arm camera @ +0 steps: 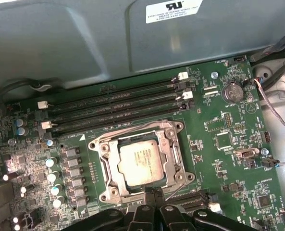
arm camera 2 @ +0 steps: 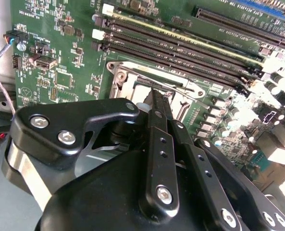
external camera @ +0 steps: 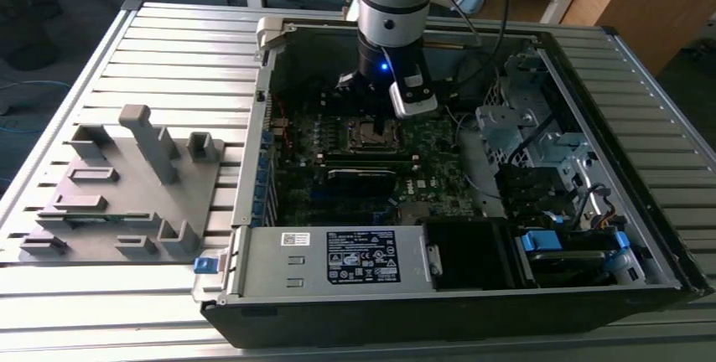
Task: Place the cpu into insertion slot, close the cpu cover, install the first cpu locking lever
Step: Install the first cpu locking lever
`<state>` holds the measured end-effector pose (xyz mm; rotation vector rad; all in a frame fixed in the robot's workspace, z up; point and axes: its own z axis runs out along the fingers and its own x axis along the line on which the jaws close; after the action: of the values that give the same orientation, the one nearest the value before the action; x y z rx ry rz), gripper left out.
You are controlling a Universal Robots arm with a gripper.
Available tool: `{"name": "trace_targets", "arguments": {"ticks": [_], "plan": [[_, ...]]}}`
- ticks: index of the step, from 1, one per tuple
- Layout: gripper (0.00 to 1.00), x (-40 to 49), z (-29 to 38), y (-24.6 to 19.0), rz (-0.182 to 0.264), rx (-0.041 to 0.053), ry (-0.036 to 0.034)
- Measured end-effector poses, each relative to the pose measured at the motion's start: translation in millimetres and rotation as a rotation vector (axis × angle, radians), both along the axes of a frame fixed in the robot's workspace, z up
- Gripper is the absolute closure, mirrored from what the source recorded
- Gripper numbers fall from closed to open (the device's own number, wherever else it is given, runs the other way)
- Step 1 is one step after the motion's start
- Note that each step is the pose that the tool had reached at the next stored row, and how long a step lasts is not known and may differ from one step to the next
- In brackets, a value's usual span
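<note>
**Operator:** Exterior view first. My arm (external camera: 394,10) reaches straight down into the open computer case (external camera: 448,295), and the gripper (external camera: 386,111) hangs just over the processor socket (external camera: 375,133) on the green motherboard (external camera: 370,186). A grey fixture block (external camera: 123,186) sits on the slatted table (external camera: 168,52), well apart from the case toward the exterior view's left.

**Colleague:** Where is the chip itself?

**Operator:** In the first wrist view the cpu (arm camera: 141,162) lies flat in the socket, its dull silver top facing up. The cpu cover (arm camera: 172,154) lies flat around it, framing the chip on all sides. A thin wire lever (arm camera: 128,131) runs along the socket edge nearest the memory slots (arm camera: 118,106).

**Colleague:** And the fingers?

**Operator:** Pressed together with nothing between them. In the first wrist view I see the black fingertips (arm camera: 154,194) meeting at the socket edge farthest from the memory slots, close by a thin wire lever end (arm camera: 173,191) there. The second wrist view agrees: the two fingers (arm camera 2: 157,108) come to a single narrow point just at the rim of the silver frame (arm camera 2: 180,82). I cannot tell whether the tips actually touch the frame or the wire.

**Colleague:** Anything else nearby?

**Operator:** A coin battery (arm camera: 232,91) sits beyond the corner of the memory slots.
</note>
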<state>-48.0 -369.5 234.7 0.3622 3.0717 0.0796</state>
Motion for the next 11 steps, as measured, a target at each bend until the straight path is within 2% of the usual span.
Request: {"name": "trace_targets", "arguments": {"ticks": [6, 11], "plan": [[0.90, -0.3, 0.0, -8.7, 0.001, 0.0000, 0.0000], [0.90, -4.5, -1.4, -10.0, 0.003, 0.0000, 0.0000]]}}
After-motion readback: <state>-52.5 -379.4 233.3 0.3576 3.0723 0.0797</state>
